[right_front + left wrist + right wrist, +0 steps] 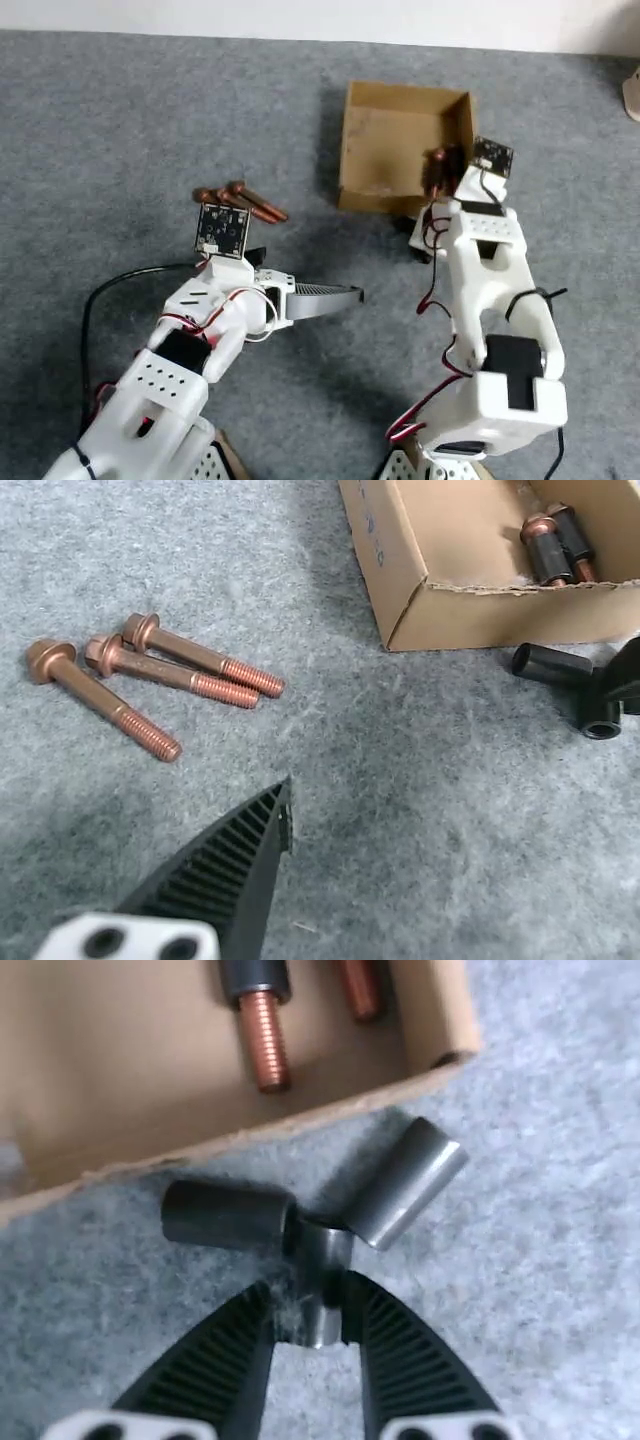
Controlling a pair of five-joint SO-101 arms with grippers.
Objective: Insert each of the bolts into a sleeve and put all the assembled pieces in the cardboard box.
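The right claw [316,1302] is nearly closed, its two fingers [240,1360] on either side of a dark sleeve [322,1255] that sits between their tips on the grey carpet [540,1210]. Just past those tips two more sleeves fan out from that one and touch its far end. One [225,1215] lies flat alongside the box wall, and the other [405,1195] angles away toward the box corner. The box [250,1130] stands directly ahead of this claw, just beyond the sleeves. Inside it, near the corner closest to the claw, lie two assembled pieces [262,1045], each a copper bolt with a dark sleeve on its shank, side by side. The left claw [340,294] hangs over bare carpet, well apart from the right claw and pointing across toward it. It is wide open, and it holds nothing that can be seen. Three bare bolts [170,672] lie close together on the carpet near this claw, off to its far side. Their heads are grouped at one end and their threaded ends point roughly toward the box, which stands farther off ahead of this claw.
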